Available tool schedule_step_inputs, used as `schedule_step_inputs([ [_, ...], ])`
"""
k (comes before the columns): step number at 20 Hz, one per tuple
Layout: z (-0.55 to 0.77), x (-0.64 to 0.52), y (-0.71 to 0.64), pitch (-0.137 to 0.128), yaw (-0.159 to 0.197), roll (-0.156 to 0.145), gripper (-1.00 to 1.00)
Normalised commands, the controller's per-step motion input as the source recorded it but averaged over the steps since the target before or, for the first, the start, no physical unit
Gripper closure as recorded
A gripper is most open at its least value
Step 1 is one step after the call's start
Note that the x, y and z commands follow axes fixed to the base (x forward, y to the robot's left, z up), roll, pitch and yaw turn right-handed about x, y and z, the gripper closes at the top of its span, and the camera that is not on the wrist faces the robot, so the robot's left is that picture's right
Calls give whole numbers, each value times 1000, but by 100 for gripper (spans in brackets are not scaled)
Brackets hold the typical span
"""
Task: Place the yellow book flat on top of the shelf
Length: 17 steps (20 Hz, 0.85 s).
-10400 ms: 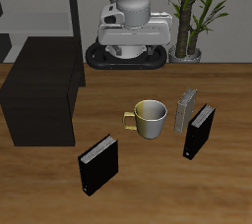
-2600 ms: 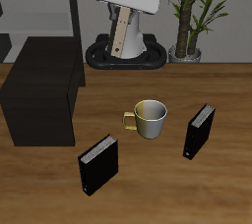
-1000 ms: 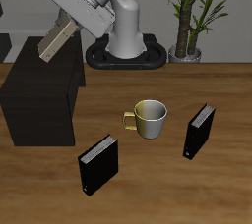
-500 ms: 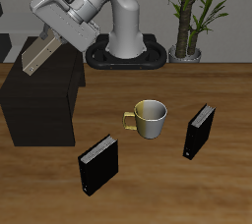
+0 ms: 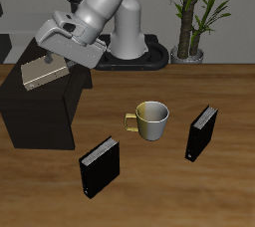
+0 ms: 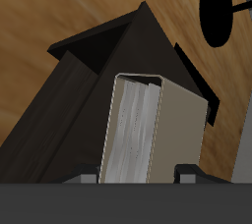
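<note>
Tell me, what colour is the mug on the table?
The mug is mostly white-grey with a tan handle, clearest in the exterior view.

1. I see the yellow book point(image 5: 44, 72) as pale tan, with streaked grey page edges point(image 6: 133, 130) on my wrist camera.
2. The shelf point(image 5: 40, 107) is very dark brown wood.
3. The desk point(image 5: 159, 186) shows warm brown wood grain.
4. The mug point(image 5: 151, 120) looks mostly white-grey with a golden-tan handle.
5. Both black books point(image 5: 99, 165) point(image 5: 201, 132) have white page edges.
6. The plant point(image 5: 197, 7) has green leaves.
7. My arm point(image 5: 100, 2) is white and grey.
</note>
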Motion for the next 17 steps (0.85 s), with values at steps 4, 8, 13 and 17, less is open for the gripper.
schedule_step_inputs([
  [4,-243,137,454,68,-9,101,-100],
  [8,85,8,393,-3,-21,57,-100],
  [13,113,7,286,-12,-34,47,-100],
  [17,33,-1,239,3,-9,70,-100],
])
